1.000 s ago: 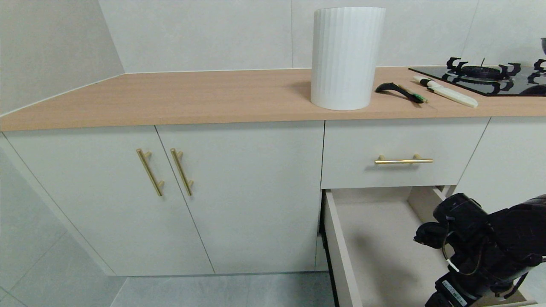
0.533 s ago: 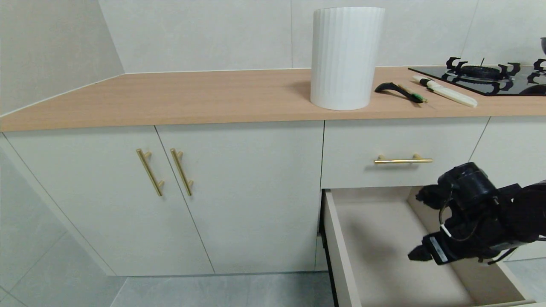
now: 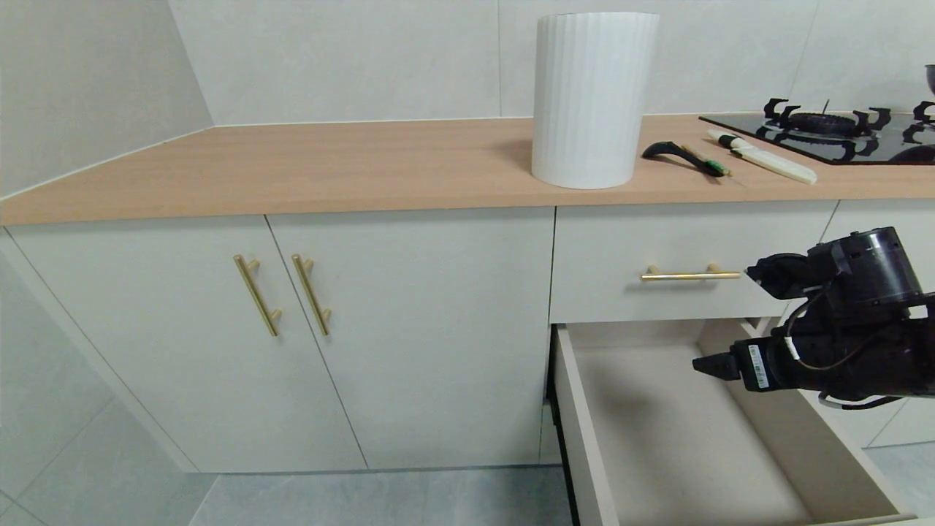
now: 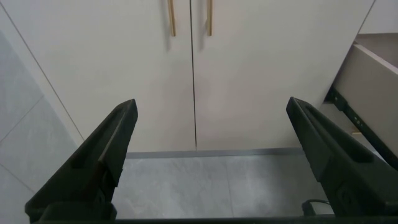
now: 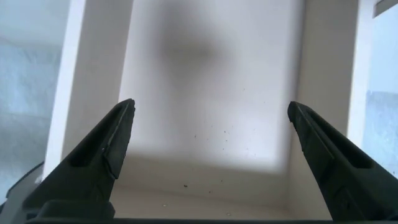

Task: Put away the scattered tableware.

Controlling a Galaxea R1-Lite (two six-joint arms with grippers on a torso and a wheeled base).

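On the wooden counter (image 3: 329, 164) lie a black-handled utensil (image 3: 683, 157) and a white knife (image 3: 763, 162), just right of a tall white ribbed container (image 3: 592, 98). Below them the lower drawer (image 3: 584, 438) stands pulled out, and its inside looks bare. My right gripper (image 3: 719, 354) hangs over the drawer's back right part, under the upper drawer's gold handle (image 3: 690, 275). In the right wrist view this gripper (image 5: 211, 162) is open with nothing between its fingers, above the drawer's floor (image 5: 211, 93). My left gripper (image 4: 208, 162) is open and holds nothing, low in front of the cabinet doors (image 4: 193, 74).
A black gas hob (image 3: 825, 135) sits at the counter's far right. Two cabinet doors with gold handles (image 3: 285, 292) are shut left of the drawers. The grey floor (image 3: 380, 500) lies free in front of the cabinet.
My right arm has risen from low over the drawer's front right corner to just under the upper drawer's handle. The rest is as before.
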